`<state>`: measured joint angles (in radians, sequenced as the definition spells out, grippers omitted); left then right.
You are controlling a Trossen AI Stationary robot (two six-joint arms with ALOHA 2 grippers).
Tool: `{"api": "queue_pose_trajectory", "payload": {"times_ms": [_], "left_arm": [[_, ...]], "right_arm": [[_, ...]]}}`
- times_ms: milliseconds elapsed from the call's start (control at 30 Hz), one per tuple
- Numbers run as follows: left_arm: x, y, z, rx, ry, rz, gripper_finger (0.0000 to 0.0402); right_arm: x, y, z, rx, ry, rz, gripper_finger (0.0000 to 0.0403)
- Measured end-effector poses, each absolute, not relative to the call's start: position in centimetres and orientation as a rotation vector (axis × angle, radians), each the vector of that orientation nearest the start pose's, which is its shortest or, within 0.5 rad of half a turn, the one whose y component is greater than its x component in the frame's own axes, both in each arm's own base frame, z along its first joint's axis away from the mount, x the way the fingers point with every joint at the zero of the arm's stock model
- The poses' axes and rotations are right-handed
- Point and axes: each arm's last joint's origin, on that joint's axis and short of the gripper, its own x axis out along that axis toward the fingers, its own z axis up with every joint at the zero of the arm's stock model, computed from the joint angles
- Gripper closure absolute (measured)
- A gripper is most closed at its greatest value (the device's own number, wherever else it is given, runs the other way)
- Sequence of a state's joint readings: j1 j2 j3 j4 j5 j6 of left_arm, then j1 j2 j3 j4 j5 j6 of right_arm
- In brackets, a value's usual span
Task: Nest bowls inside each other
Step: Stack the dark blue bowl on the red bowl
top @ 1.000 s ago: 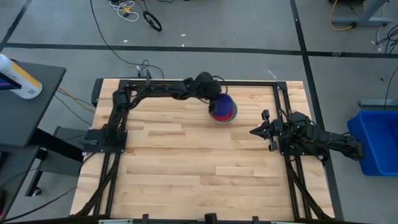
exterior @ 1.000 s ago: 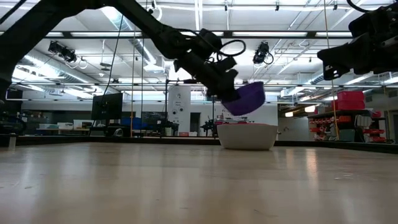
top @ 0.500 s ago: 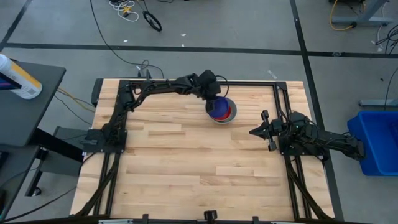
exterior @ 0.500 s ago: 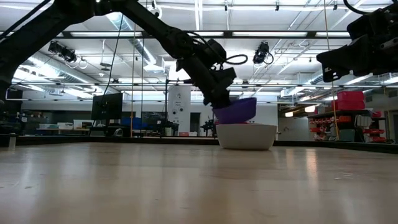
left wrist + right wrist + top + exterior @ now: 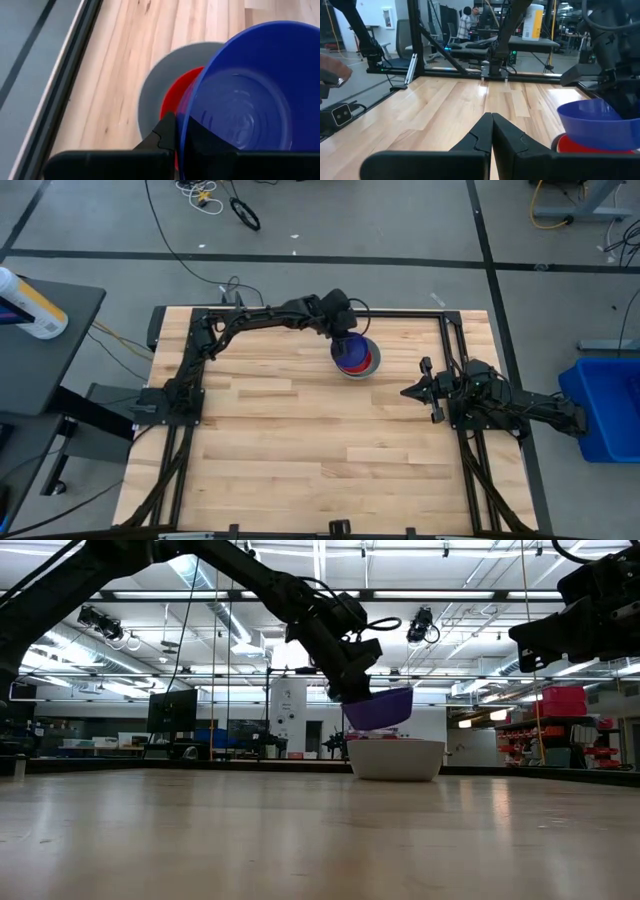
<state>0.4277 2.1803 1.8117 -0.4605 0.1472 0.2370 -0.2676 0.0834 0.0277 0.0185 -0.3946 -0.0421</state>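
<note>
My left gripper is shut on a dark blue bowl near the table's far edge. The bowl hangs just above a stack in which a red bowl sits inside a grey bowl. In the high view the blue bowl covers most of the stack, and the grey rim shows on its right. My right gripper waits shut at the table's right side, level, touching nothing. My left gripper pinches the dark blue bowl's rim, with one finger inside the bowl and the other finger outside it. The fingers slant down from the table's far left. The bowl hangs about level, opening up, just clear of the stack.
Black frame rails run along the table's far, left and right sides. Bare wooden tabletop lies on the near side of the stack. A blue bin stands on the floor beyond the right edge.
My left gripper has tipped to point more steeply down while staying shut on the blue bowl. The bowl, tilted a second ago, has swung level with its opening up. It dropped close onto the stack, shifted slightly toward the table's left, then rose a little.
</note>
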Motion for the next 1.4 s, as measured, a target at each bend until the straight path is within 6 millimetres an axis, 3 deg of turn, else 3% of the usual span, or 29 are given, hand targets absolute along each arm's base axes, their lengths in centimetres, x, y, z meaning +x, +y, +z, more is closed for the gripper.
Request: {"api": "queue_pose_trajectory", "payload": {"times_ms": [200,300,567,700,933,1400], "left_arm": [[44.5,19.1,22.7,-0.006,0.872,0.17,0.0395],[45.5,18.9,23.1,0.011,0.901,0.169,0.0395],[48.7,19.5,21.2,0.027,1.077,0.152,0.0395],[48.0,19.9,20.4,0.005,1.138,0.15,0.0395],[48.3,20.1,20.7,-0.054,1.056,0.073,0.0395],[48.1,20.3,20.6,-0.096,1.071,0.084,0.0395]], "right_arm": [[9.9,-1.6,16.8,-0.03,0.033,0.127,0.039],[9.9,-1.6,16.8,-0.03,0.032,0.128,0.039],[9.9,-1.6,16.8,-0.029,0.035,0.127,0.039],[9.9,-1.6,16.8,-0.029,0.035,0.126,0.039],[9.9,-1.6,16.8,-0.029,0.035,0.127,0.039],[9.9,-1.6,16.8,-0.029,0.035,0.127,0.039]]}}
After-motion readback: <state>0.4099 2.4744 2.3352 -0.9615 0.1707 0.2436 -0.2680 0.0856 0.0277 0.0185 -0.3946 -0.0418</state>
